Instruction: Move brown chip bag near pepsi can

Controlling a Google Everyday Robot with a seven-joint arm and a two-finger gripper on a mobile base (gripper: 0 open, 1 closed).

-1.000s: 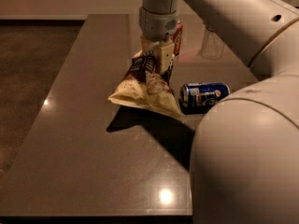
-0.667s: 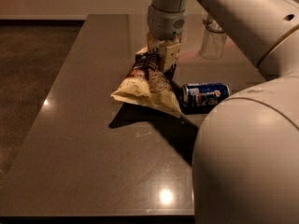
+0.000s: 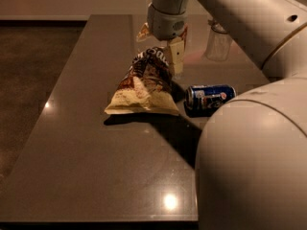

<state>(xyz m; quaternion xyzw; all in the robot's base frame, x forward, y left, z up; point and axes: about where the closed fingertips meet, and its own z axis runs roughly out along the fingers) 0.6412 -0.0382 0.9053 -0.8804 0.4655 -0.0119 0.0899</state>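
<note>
The brown chip bag (image 3: 144,83) lies on the dark table (image 3: 96,166), its top end pointing to the far side. The pepsi can (image 3: 210,97) lies on its side just right of the bag, a small gap between them. My gripper (image 3: 162,51) hangs over the bag's far end, open. One cream finger (image 3: 176,56) shows just right of the bag's top; the other is hidden behind the bag. The bag rests on the table by itself.
A clear plastic cup or bottle (image 3: 218,42) stands at the back right. A pale crinkly corner (image 3: 143,31) shows behind the wrist on the left, and a reddish object is mostly hidden behind it. My big white arm (image 3: 254,162) fills the right foreground.
The bag has settled flatter on the table beside the can. The gripper has let go of it and moved slightly up and right.
</note>
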